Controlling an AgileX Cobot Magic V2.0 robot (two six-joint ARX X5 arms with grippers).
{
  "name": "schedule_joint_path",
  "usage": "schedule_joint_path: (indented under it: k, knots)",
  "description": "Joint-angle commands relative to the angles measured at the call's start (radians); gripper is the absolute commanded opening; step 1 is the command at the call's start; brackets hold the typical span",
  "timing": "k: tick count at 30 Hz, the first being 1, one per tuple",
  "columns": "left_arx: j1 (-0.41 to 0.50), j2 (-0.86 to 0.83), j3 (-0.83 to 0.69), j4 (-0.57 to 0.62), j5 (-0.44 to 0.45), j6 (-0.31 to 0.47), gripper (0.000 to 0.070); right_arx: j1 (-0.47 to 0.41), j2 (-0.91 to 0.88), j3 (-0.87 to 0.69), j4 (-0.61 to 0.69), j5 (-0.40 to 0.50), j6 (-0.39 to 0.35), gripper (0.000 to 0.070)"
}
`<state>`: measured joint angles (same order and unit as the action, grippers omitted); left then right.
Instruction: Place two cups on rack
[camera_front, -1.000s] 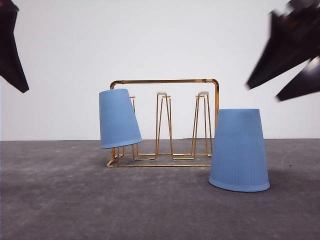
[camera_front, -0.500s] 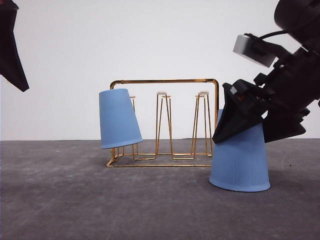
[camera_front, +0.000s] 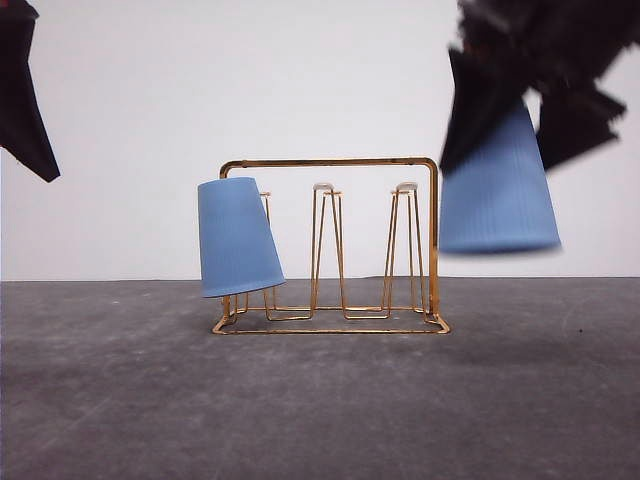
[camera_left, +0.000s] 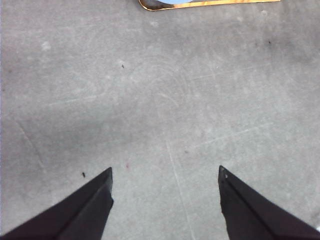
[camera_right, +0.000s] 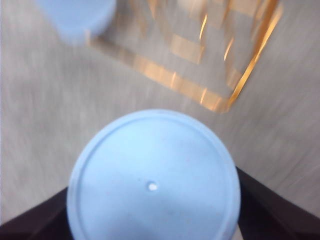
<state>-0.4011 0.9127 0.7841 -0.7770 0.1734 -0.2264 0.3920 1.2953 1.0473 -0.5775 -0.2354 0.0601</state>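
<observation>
One light-blue ribbed cup (camera_front: 237, 238) hangs upside down, tilted, on the left prong of the gold wire rack (camera_front: 330, 245). The other cup (camera_front: 498, 190) is in the air, upside down, to the right of the rack's arched frame, with my right gripper (camera_front: 522, 95) shut on its upper part. Its round base (camera_right: 152, 180) sits between the dark fingers in the right wrist view, with the rack (camera_right: 210, 60) and the hung cup (camera_right: 77, 17) blurred beyond. My left gripper (camera_left: 165, 205) hangs open over bare grey table; one dark finger (camera_front: 22, 90) shows at the far left.
The rack's middle prong (camera_front: 326, 245) and right prong (camera_front: 404, 245) with white tips stand free. A corner of the rack's base (camera_left: 200, 3) shows beyond the left gripper. Grey table (camera_front: 320, 400) runs to a white wall behind.
My right gripper came down onto the cup standing right of the rack, shut on it and lifted it off the table. The left arm and hung cup have not moved.
</observation>
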Motion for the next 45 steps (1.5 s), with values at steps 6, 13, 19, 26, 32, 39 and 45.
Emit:
schedule_joint_path:
  k: [6,13,19,26,32,39,45]
  knots:
    - [-0.003,0.007,0.01,0.017,-0.002,-0.003,0.0383,0.005,0.006,0.103,0.168,0.028,0.003,0.0342]
    - [-0.003,0.007,0.01,0.02,-0.002,-0.004,0.0383,0.005,0.068,0.103,0.315,0.051,0.004,0.0342]
    - [-0.003,0.007,0.01,0.029,-0.002,-0.004,0.0383,0.005,0.184,0.103,0.376,0.051,0.003,0.0344]
    - [-0.003,0.007,0.01,0.059,-0.002,-0.012,0.0383,0.005,0.315,0.103,0.408,0.053,0.003,0.0391]
    - [-0.003,0.007,0.01,0.071,-0.002,-0.021,0.0383,0.005,0.364,0.103,0.409,0.052,0.003,0.0508]
    - [-0.003,0.007,0.01,0.067,-0.002,-0.021,0.0383,0.005,0.364,0.111,0.387,0.051,0.011,0.0647]
    - [-0.003,0.007,0.01,0.065,-0.001,-0.021,0.0383,0.003,0.306,0.214,0.135,0.051,0.012,0.0649]
